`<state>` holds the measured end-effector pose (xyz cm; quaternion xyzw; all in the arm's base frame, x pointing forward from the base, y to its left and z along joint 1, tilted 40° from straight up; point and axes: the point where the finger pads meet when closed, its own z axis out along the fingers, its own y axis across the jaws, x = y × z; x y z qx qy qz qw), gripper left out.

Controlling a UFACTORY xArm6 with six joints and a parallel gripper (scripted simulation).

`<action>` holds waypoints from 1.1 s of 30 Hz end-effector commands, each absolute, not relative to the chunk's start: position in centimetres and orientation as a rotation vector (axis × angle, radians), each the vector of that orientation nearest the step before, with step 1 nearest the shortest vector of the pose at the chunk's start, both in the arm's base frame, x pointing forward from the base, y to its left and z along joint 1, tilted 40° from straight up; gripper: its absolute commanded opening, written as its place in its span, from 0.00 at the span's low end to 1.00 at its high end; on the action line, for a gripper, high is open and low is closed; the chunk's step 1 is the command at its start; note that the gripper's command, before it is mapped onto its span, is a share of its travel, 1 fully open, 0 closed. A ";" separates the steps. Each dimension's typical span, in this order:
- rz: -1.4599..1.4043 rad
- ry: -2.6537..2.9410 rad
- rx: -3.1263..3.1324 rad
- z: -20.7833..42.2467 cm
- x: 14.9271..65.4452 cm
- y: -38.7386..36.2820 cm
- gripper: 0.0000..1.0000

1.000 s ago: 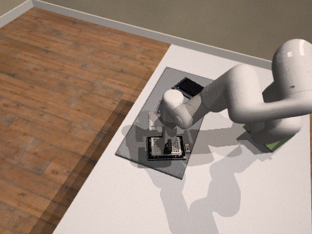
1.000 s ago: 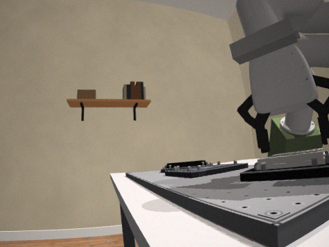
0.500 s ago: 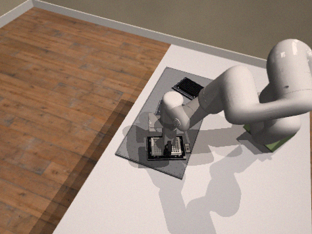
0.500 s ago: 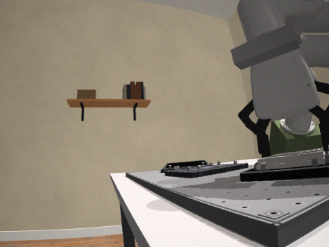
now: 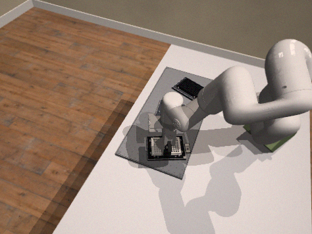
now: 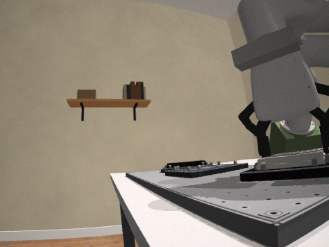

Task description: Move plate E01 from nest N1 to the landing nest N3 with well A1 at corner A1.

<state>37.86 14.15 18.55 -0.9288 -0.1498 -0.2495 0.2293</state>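
Note:
A white well plate (image 5: 157,148) (image 6: 291,159) lies flat in the black nest (image 5: 149,157) (image 6: 277,174) at the near end of the grey deck (image 5: 131,144) (image 6: 225,198). My gripper (image 5: 168,148) (image 6: 296,152) is open, points straight down and is lowered over this plate, with one finger on each side of it. A dark plate (image 5: 188,87) (image 6: 201,168) lies on the nest at the far end of the deck. A third nest in the middle is mostly hidden behind my arm. I cannot read the labels.
A small sign (image 5: 187,148) stands on the deck right of the near nest. The arm's green base (image 5: 280,142) (image 6: 277,139) sits behind the deck. The table edge runs just left of the deck. A wall shelf (image 6: 108,103) is far off.

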 end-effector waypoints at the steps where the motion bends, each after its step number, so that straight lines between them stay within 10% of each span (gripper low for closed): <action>1: -0.690 -0.412 -2.556 18.6 37.9 14.1 1.00; 5: -0.690 -0.412 -2.556 18.6 37.9 14.1 1.00; 6: -0.690 -0.412 -2.556 18.7 37.9 14.1 0.00; 33: -0.689 -0.412 -2.556 18.7 37.9 14.1 0.00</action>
